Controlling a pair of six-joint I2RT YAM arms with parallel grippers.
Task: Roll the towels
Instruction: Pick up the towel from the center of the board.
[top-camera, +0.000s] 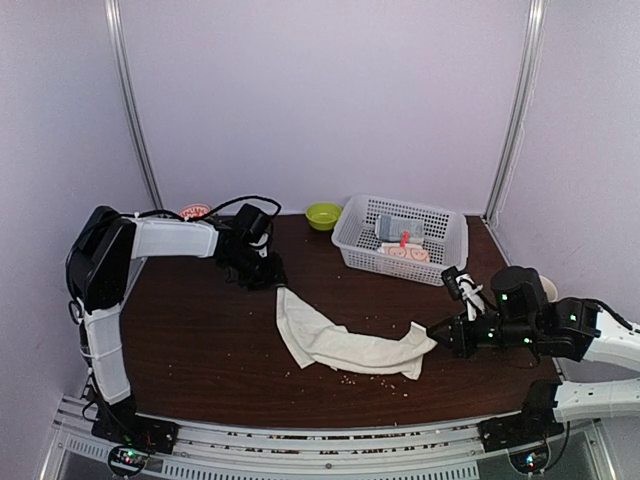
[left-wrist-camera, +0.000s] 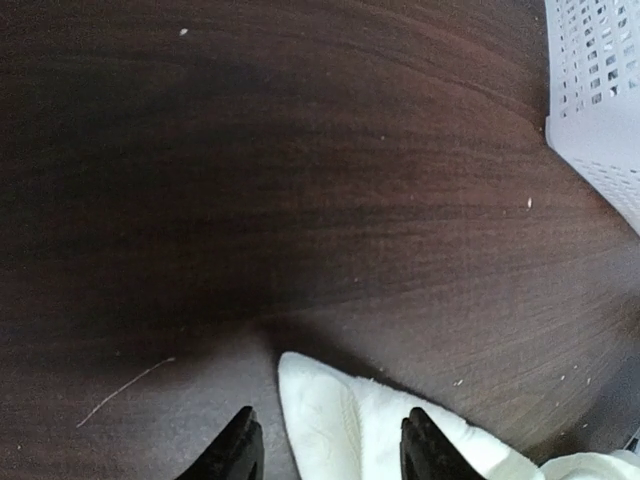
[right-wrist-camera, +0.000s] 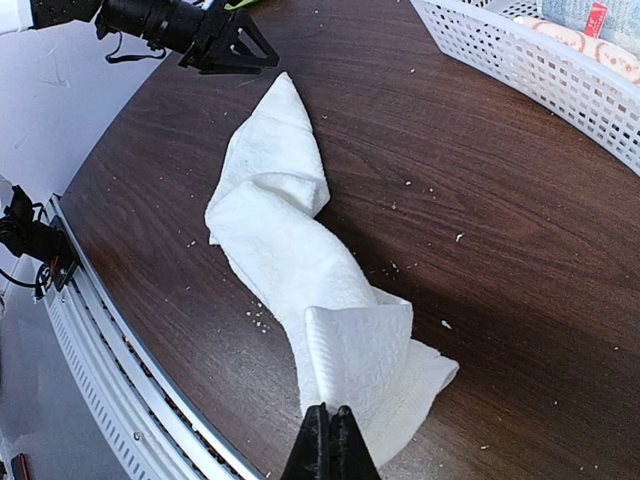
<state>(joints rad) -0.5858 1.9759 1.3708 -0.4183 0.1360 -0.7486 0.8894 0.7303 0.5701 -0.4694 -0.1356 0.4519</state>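
Observation:
A plain cream-white towel (top-camera: 345, 345) lies twisted in a long strip across the dark table. My right gripper (top-camera: 437, 335) is shut on its right end; in the right wrist view the closed fingertips (right-wrist-camera: 330, 445) pinch a folded edge of the towel (right-wrist-camera: 300, 260). My left gripper (top-camera: 268, 278) is low at the strip's far left tip. Its jaws stand open, and the towel's corner (left-wrist-camera: 330, 420) lies between the two fingers (left-wrist-camera: 238, 450) without touching them. A cream towel with orange-pink faces (top-camera: 405, 252) lies rolled in the basket.
A white plastic basket (top-camera: 440, 262) stands at the back right, holding a grey-blue rolled towel (top-camera: 398, 228) too. A green bowl (top-camera: 323, 215) sits just left of it at the back wall. Crumbs are scattered around the towel. A metal rail (top-camera: 300, 440) runs along the near edge.

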